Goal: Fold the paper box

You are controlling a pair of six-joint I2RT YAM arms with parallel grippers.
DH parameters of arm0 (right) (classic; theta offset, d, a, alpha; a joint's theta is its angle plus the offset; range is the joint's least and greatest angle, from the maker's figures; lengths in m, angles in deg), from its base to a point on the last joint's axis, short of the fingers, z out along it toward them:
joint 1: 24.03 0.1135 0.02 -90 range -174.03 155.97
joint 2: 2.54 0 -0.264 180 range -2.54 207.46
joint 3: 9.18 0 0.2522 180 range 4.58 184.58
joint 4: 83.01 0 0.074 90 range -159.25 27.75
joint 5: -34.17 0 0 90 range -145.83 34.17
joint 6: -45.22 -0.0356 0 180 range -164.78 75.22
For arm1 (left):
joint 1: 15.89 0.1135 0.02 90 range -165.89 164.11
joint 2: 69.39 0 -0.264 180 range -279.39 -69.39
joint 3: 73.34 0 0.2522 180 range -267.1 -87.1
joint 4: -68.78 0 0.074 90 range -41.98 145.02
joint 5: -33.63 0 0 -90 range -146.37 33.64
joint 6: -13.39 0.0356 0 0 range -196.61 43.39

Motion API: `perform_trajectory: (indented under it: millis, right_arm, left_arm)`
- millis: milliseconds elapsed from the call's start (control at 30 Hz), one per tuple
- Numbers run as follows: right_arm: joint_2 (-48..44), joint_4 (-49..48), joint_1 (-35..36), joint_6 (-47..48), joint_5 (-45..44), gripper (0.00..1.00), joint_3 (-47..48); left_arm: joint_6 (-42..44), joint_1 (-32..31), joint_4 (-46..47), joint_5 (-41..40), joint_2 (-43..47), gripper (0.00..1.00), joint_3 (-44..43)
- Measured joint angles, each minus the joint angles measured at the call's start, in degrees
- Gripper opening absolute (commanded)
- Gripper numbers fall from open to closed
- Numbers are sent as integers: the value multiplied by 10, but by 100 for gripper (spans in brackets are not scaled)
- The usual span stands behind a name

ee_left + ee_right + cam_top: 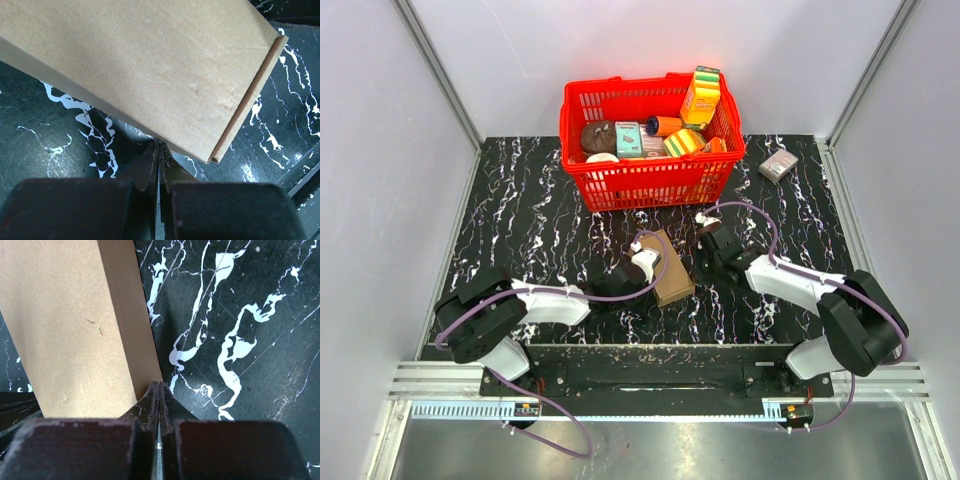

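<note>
Both jaw pairs are pressed together, empty; the left gripper [158, 148] and right gripper [158, 386] flank the box [670, 270], which lies just in front of the basket [650, 182]. It already looks a closed carton, so folding seems essentially finished.

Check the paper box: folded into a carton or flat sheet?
Folded: the paper box lies on the table as a carton, with top face and side wall visible in the wrist views.

No readable text — packages [701, 96] too small
</note>
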Motion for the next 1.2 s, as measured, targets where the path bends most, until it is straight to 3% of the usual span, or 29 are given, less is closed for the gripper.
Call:
perform_trajectory:
  millis: [667, 800, 1033, 1200]
  right_arm:
    - [-73, -9, 28, -70, -23, 0, -76]
    - [-106, 17, 38, -92, -35, 10, -90]
    - [-154, 101, 59, -111, -92, 36, -64]
    - [-127, 125, 44, -91, -130, 38, 0]
  left_arm:
    - [-15, -39, -19, -7, -2, 0, -10]
    - [-23, -51, -28, -7, 3, 1, -10]
    - [-43, -61, -84, -41, 64, 17, -1]
    - [-49, -49, -136, -89, 149, 21, 9]
